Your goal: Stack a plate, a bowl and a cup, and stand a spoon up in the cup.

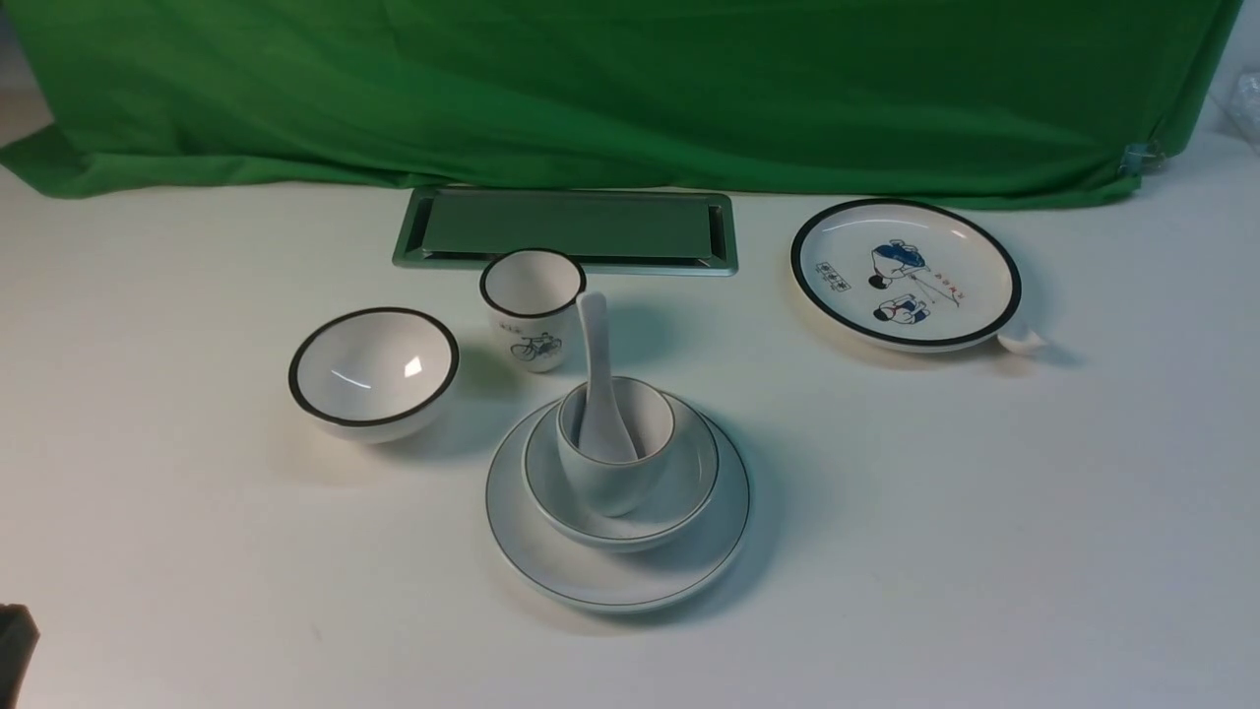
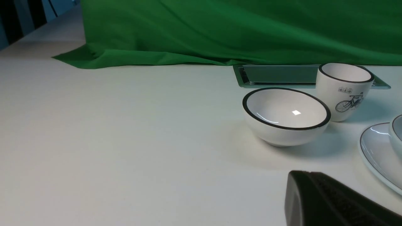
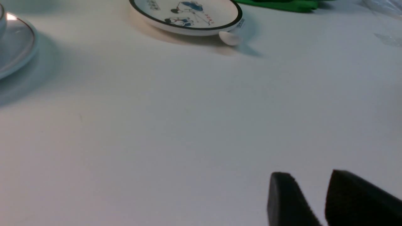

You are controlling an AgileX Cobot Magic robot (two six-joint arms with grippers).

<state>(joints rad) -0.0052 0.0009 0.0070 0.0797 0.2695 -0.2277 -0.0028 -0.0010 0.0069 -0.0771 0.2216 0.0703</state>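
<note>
Centrally, spoon [image 1: 598, 389] in cup [image 1: 612, 448], bowl [image 1: 620, 483], plate [image 1: 615, 571] beneath (left fingers [image 2: 329, 201] together, right fingers [image 3: 323, 201] parted, empty).

White plate [image 1: 610, 576] with thin brown rim line; green cloth [image 1: 630, 89] behind.

two plates [image 1: 551, 551] [image 1: 906, 273], two bowls [image 1: 679, 492] [image 1: 373, 374], two cups [image 1: 610, 478] [image 1: 532, 307]

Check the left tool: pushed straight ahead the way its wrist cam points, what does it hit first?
Probably the black-rimmed bowl. The left tool, shut and empty, points across bare table toward it, with the bicycle cup just behind. Depth is unclear, and it might instead slip past on the side of the plate.
</note>
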